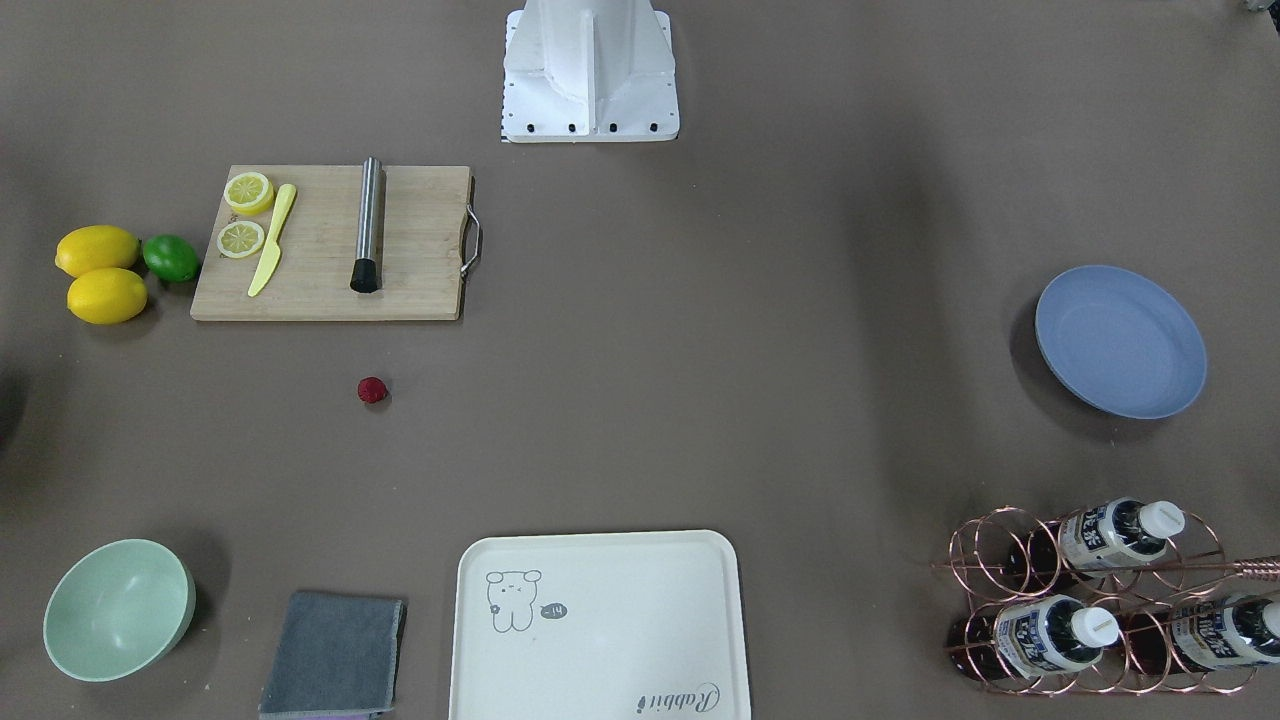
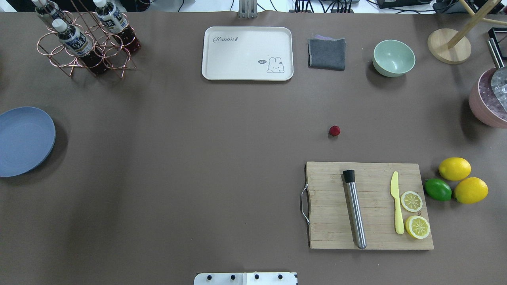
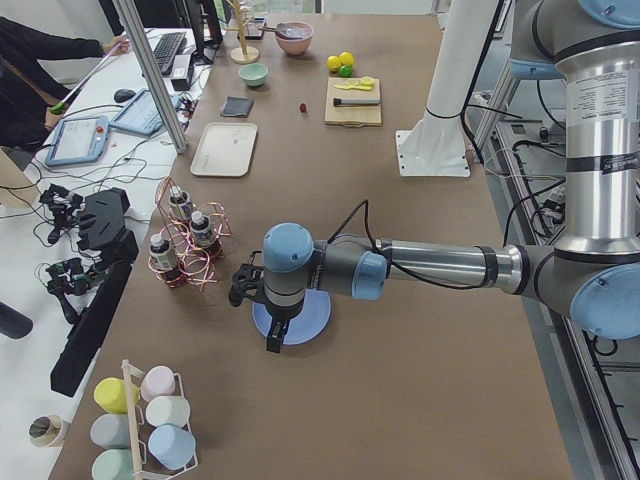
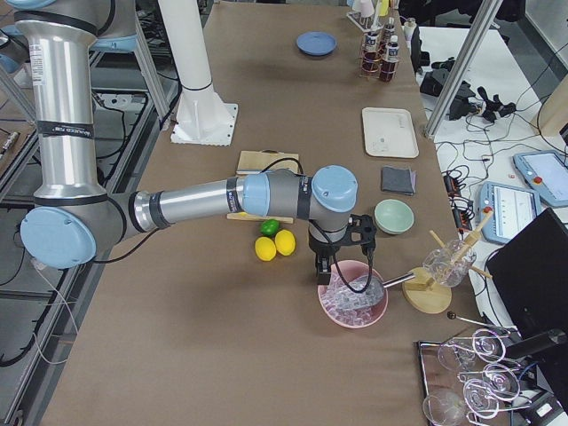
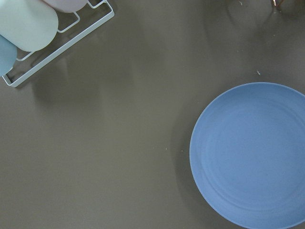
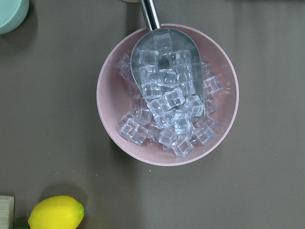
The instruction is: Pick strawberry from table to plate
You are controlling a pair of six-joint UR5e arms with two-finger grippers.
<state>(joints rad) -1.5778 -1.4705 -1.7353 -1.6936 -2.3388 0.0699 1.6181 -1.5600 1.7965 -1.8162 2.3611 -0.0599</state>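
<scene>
- The plate (image 2: 23, 140) lay at the far left edge of the desk (image 2: 198, 158). The left hand (image 3: 273, 343) hung over it; I could not tell whether its fingers were apart or together.
- The strawberry (image 2: 334, 130) sat alone on bare desk right of centre, near the cutting board (image 2: 372, 206) and well apart from the plate, not yet picked.
- The right hand (image 4: 325, 277) hovered above the pink ice bowl (image 6: 228, 100), and its state could not be told either. Parked on the berry's side, it seemed the likelier one to reach.

"Rabbit" in script on the cream tray (image 2: 245, 55), bottle labels (image 2: 76, 40) too small to read
</scene>
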